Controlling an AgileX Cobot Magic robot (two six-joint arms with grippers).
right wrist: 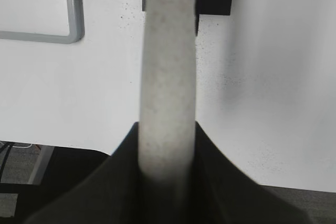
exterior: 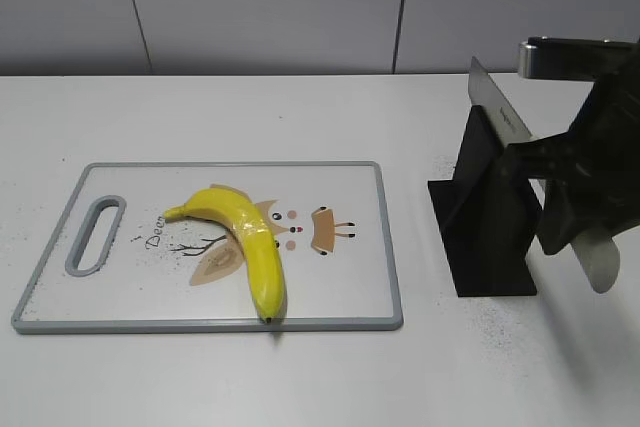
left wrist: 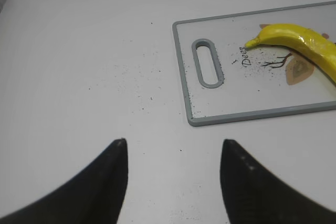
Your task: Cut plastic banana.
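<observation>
Near the desk's right edge, a knife is gripped by its pale handle in the closed right claw above a black stand, the left claw hangs open and empty, and the banana lies on the cutting board further left, where the blade must be carried next.

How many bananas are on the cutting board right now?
1. The plastic banana lies on the cutting board, stem toward the handle slot, tip at the near edge. None seem hidden.
</observation>
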